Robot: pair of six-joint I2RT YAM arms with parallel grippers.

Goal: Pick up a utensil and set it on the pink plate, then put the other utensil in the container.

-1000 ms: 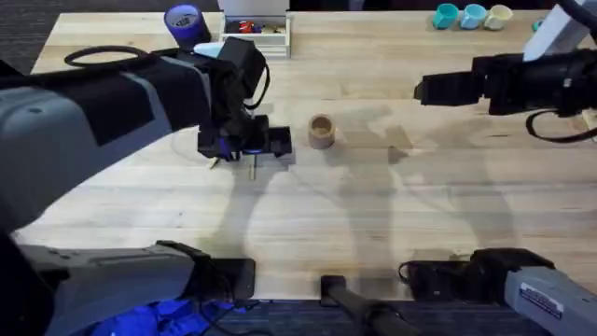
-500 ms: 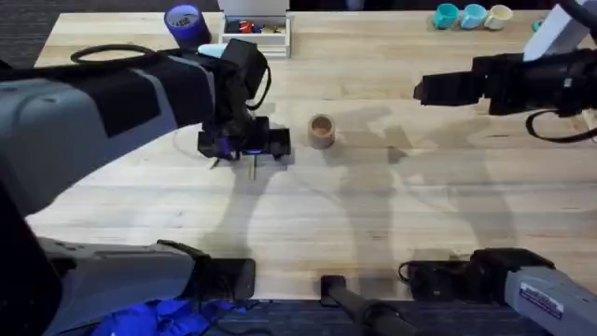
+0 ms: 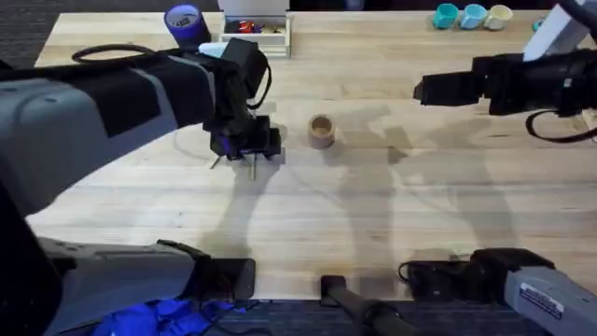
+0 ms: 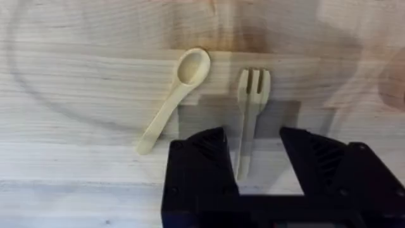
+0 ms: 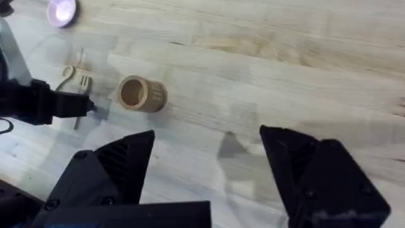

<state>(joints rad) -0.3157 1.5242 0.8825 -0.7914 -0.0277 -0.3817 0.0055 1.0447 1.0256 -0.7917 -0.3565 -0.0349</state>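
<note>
The left gripper (image 4: 253, 158) hangs low over the table (image 3: 373, 224), jaws half open, closing and straddling the handle of the fork (image 4: 249, 120), holding nothing. The fork lies flat, its long axis running near to far. Just beside it lies the spoon (image 4: 174, 98), angled, the two not touching. Right of them the tan container (image 3: 321, 131) stands upright; in the right wrist view its inside looks bare. Far right, the right gripper (image 5: 205, 171) hovers, jaws wide and unladen.
</note>
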